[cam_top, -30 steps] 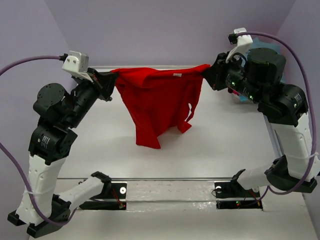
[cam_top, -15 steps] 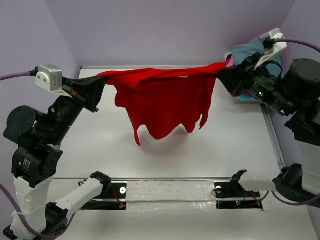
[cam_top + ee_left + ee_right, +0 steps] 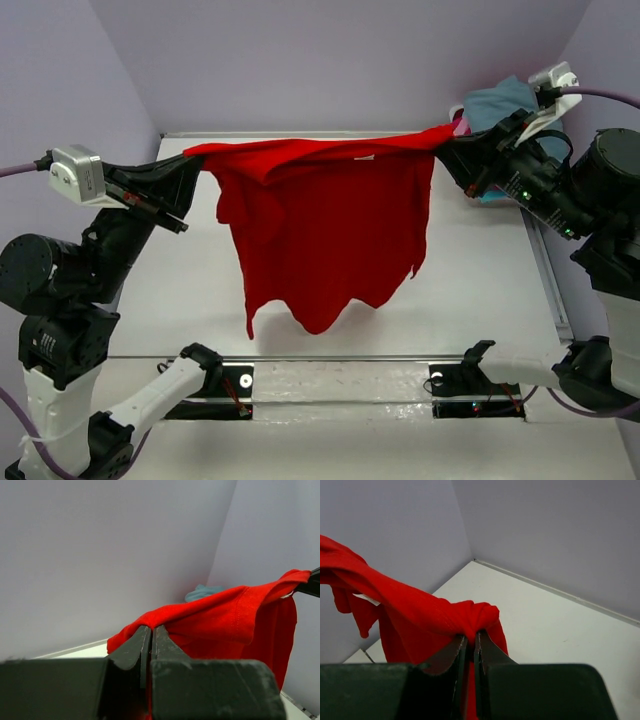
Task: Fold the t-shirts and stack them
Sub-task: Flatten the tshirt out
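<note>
Your left fingers point(image 3: 131, 649) are pressed together on one top corner of the red t-shirt point(image 3: 325, 230). Your right fingers point(image 3: 492, 652) pinch the opposite corner, which is bunched. The shirt hangs stretched between them above the table point(image 3: 480, 290), with its ragged lower edge dangling toward the near side. A teal-blue shirt point(image 3: 495, 102) lies in the far right corner, behind the right arm.

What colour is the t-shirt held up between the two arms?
The t-shirt is plain bright red; the top external view shows it best.
</note>
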